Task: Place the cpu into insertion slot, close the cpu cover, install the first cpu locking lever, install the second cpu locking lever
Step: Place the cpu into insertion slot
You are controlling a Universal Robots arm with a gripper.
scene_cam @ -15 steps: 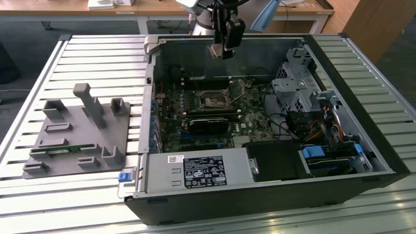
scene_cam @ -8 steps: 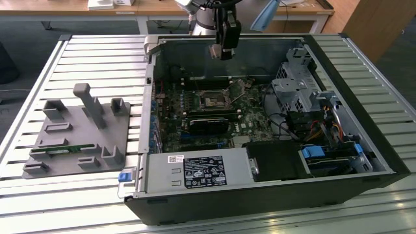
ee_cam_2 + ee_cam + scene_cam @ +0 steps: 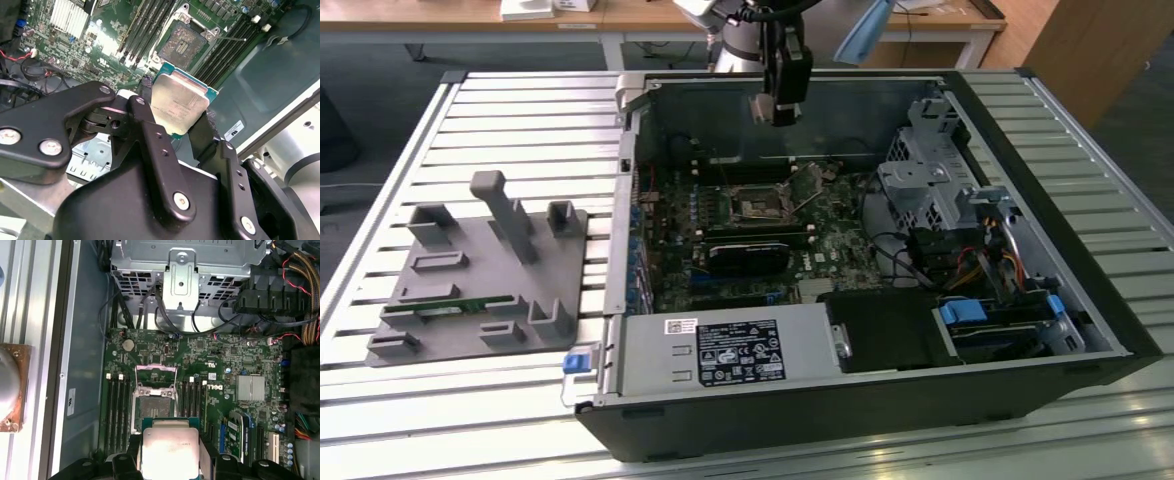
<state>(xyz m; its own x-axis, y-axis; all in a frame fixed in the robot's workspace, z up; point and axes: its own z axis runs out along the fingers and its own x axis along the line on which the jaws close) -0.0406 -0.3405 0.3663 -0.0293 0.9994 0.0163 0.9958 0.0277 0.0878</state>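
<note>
My gripper hangs over the open computer case, above the far part of the motherboard. It is shut on the cpu, a flat square chip with a dull silver top, held by two opposite edges between the black fingers. In the first wrist view the cpu sits in the gripper, short of the insertion slot. The insertion slot lies bare, its dark centre uncovered. The cpu cover is swung open at the socket's edge. A thin wire lever stands off beside the socket.
Memory slots flank the socket on both sides. A black graphics card lies nearer the front, then the power supply. A metal drive cage fills the exterior view's right. A grey fixture stands outside the case.
</note>
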